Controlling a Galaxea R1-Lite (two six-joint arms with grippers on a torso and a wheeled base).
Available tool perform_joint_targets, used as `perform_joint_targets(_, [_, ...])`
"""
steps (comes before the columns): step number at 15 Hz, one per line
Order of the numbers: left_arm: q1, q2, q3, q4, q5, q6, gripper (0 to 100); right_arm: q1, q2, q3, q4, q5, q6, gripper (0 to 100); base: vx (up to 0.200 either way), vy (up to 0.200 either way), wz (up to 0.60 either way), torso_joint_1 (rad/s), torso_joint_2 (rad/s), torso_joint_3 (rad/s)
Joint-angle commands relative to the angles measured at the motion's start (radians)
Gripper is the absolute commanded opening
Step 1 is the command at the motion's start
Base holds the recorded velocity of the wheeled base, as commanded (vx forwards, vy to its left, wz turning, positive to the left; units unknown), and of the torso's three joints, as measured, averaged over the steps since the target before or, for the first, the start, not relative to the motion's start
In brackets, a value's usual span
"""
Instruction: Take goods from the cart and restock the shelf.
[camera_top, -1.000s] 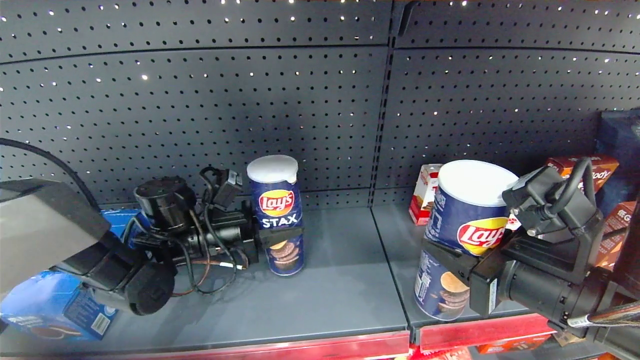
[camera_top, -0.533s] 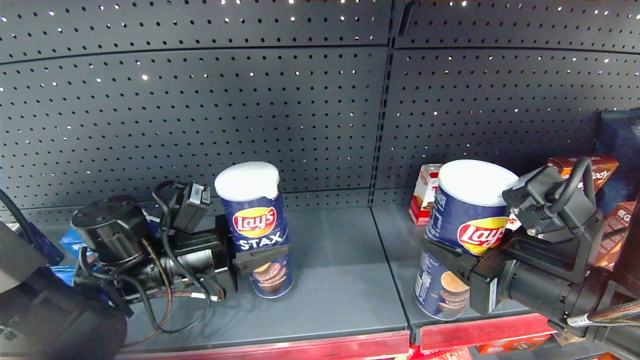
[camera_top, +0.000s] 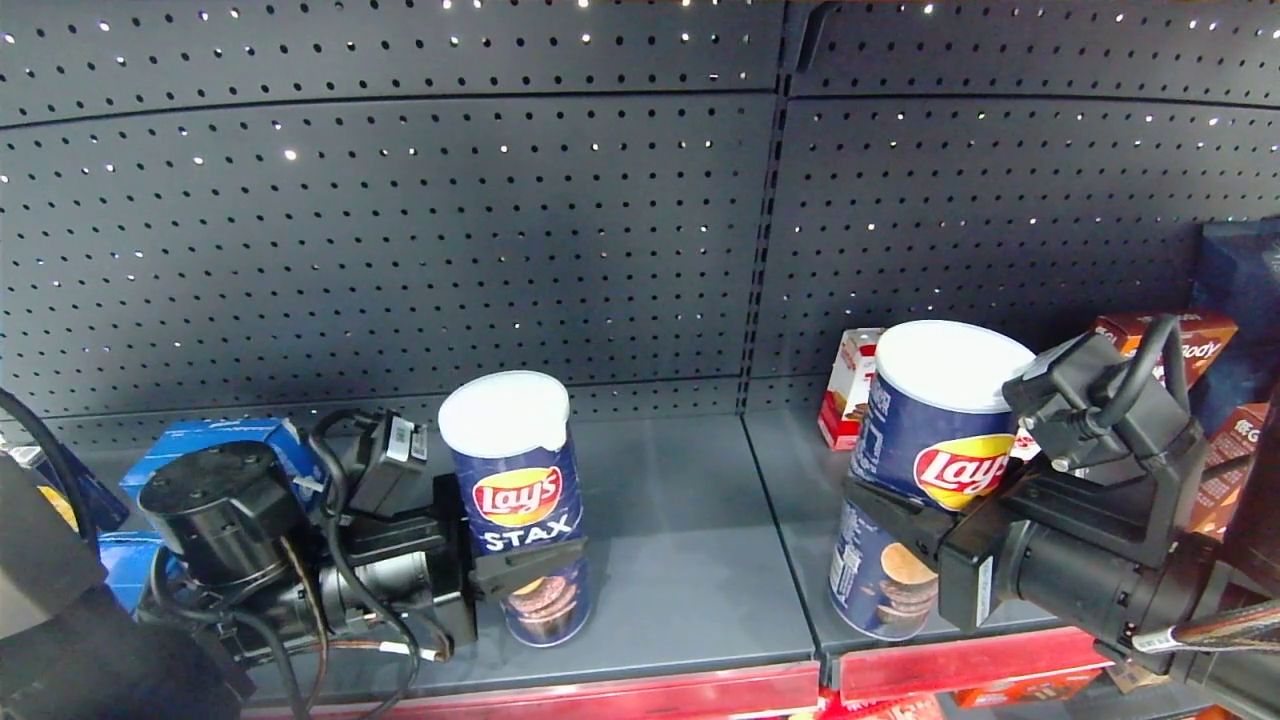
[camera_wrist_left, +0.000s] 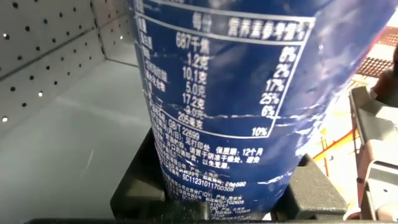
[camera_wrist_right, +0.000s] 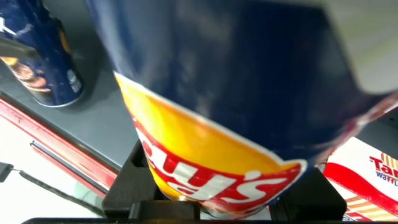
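Both glossy, cylindrical: left hand (camera_top: 528, 562) clamps left can (camera_top: 515, 470), right hand (camera_top: 900, 512) right can (camera_top: 935, 410).

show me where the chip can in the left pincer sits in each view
Head view: left can upright, left of centre near the shelf's front, clamped by the left pincer.
Left wrist view: left can close up in the pincer, printed back facing the camera.
Right wrist view: left can farther off, beyond the right can.
Shared landmark: the grey shelf deck.
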Motion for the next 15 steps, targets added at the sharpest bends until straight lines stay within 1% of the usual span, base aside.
perform_joint_targets(1, [-0.010,0.046,-0.016,-0.001,0.002,0.004,0,0.001,0.001,0.000,0.000,0.000,0.000,0,0.000,0.000,0.00,0.000,0.00,0.000])
perform_joint_targets(3, [-0.018,0.066,-0.027,-0.001,0.004,0.006,0,0.001,0.001,0.000,0.000,0.000,0.001,0,0.000,0.000,0.00,0.000,0.00,0.000])
perform_joint_targets(8, [-0.015,0.112,-0.068,-0.001,0.018,0.006,0,0.001,0.002,0.000,0.000,0.002,0.001,0,0.000,0.000,0.00,0.000,0.00,0.000])
perform_joint_targets(13, [-0.013,0.115,-0.062,-0.001,0.016,0.010,0,-0.001,0.001,0.000,0.000,0.002,0.001,0,0.000,0.000,0.00,0.000,0.00,0.000])
perform_joint_targets(14, [-0.013,0.115,-0.060,-0.001,0.018,0.019,100,-0.001,0.001,0.002,-0.002,0.002,0.001,0,0.000,0.000,0.00,0.000,0.00,0.000])
perform_joint_targets(15, [-0.013,0.115,-0.054,-0.001,0.018,0.029,100,-0.001,0.001,0.002,0.000,0.002,0.001,0,0.000,0.000,0.00,0.000,0.00,0.000])
